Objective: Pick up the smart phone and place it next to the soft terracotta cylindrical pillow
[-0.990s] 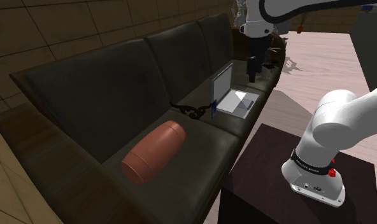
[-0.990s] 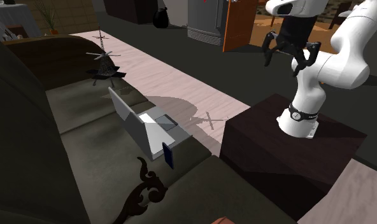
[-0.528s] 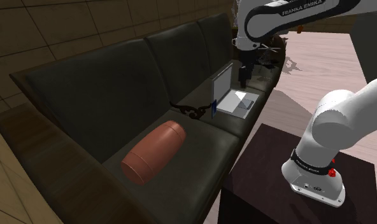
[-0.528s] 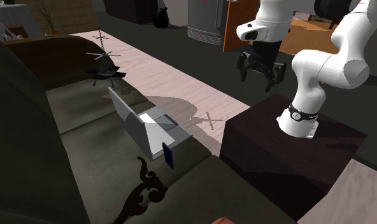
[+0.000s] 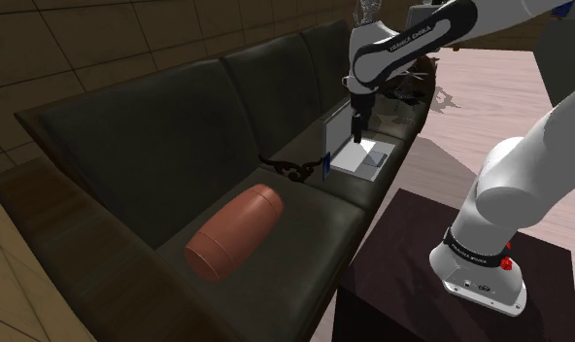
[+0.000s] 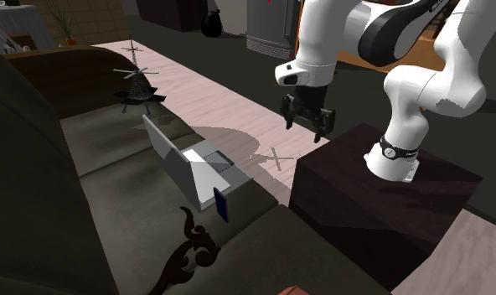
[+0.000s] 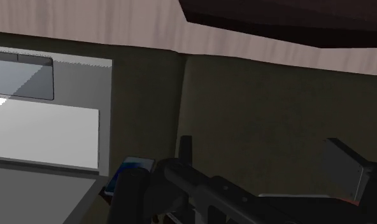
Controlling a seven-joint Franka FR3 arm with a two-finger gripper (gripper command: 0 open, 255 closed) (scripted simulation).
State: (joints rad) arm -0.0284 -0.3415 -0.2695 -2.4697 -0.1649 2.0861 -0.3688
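A dark sofa [image 5: 159,136] along a panelled wall carries everything here. The end effector [image 6: 307,120] hangs well above the seat, its fingers spread wide and holding nothing. In the shoulder view the phone [image 5: 327,167] is at its 7 o'clock, a thin blue slab standing on edge at the front corner of an open laptop [image 5: 358,148], just beside it and perhaps touching. A black scrolled ornament [image 5: 287,168] lies at the phone's 9 o'clock, and the pillow [image 5: 235,233] lies farther on, at 8 o'clock and well apart. The main risk, as I judge it, is the phone's stance. On edge and on a soft cushion, it would likely tip flat at a nudge from one finger before the other closes. A careless descent could also strike the laptop's raised lid or shove its base into the phone. A low carry to the pillow could catch the ornament on the way. The pillow is round, so it may roll if bumped during the placing.
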